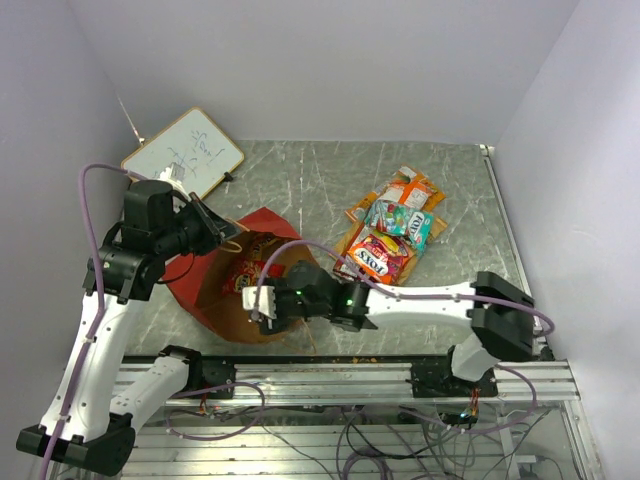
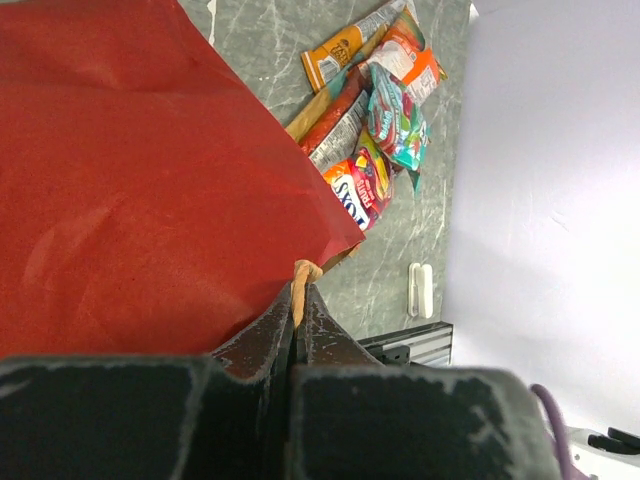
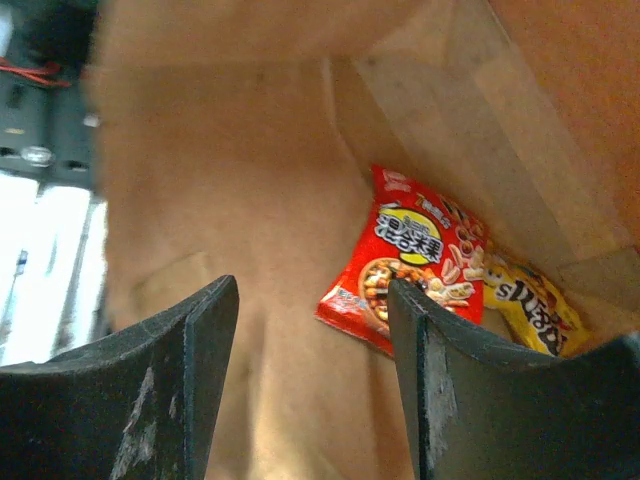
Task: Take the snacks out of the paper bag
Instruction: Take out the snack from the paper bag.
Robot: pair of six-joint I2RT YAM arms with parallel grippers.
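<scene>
Left gripper (image 2: 297,305): fingers pressed together, tan loop handle (image 2: 304,270) of the paper bag (image 2: 150,170) pinched between the tips. Red outer wall of the bag across the whole left of the wrist view, its right edge slanting down to the pinch.

Right gripper (image 3: 310,295): fingers spread wide, nothing between them, at the mouth of the bag. Brown inner walls above, below and to the right; the bag's rim and the frame rail outside it at the left edge of the view. Open brown paper between the tips and the contents.

Inside the bag: red packet (image 3: 415,265) flat on the inner wall, apart from the fingertips, touching a yellow packet (image 3: 530,305) on its right. Dark characters on a yellow roundel on the red packet, too blurred to read; lettering on the yellow packet likewise illegible.

Outside the bag: pile of snacks (image 1: 390,235) on the table (image 1: 300,175), right of the bag and short of the table's right edge. "FOX'S" legible on the nearest packet (image 1: 380,255); teal packet (image 1: 400,222) and orange packet (image 1: 412,188) beyond it, print unreadable.

Whiteboard (image 1: 183,153) at the far left corner, faint handwriting, not legible.
</scene>
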